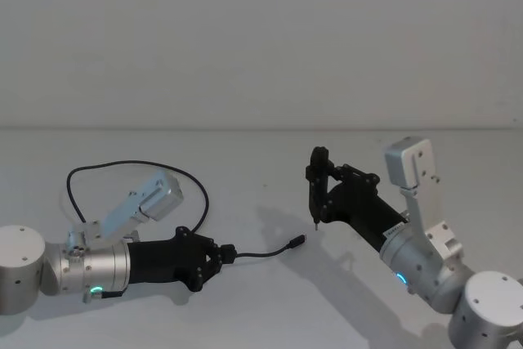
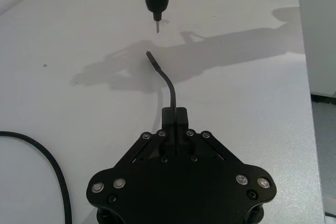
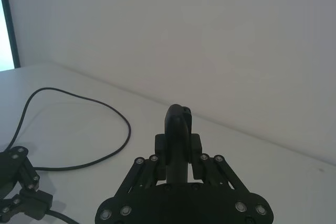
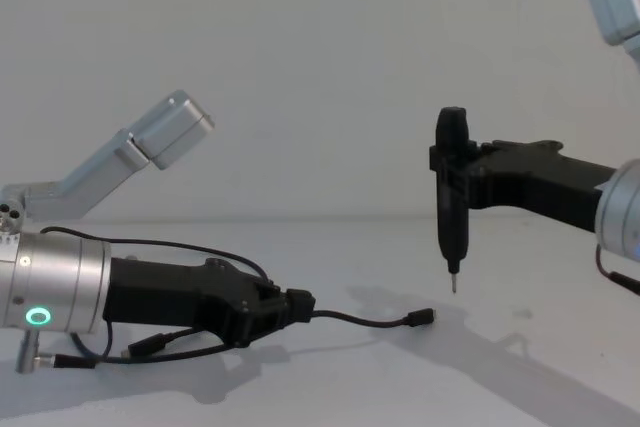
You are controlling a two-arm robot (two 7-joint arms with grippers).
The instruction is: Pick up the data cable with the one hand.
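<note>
The data cable (image 1: 139, 164) is thin and black. It loops over the white table behind my left arm and comes forward to my left gripper (image 1: 227, 252). That gripper, on the silver cylinder with the green ring, is shut on the cable's thicker joint (image 2: 175, 115). The short end piece (image 4: 370, 323) sticks out past the fingers to the small plug (image 4: 425, 317), which hovers just above the table over its shadow. My right gripper (image 1: 320, 181) is shut on a slim pen-like tool (image 4: 452, 207), held upright with its metal tip down, just beyond the plug.
The white table (image 1: 261, 300) meets a plain wall at the back, and its side edge (image 2: 307, 77) runs close by. Cable slack (image 3: 79, 98) curves across the table behind the left gripper (image 3: 21, 187).
</note>
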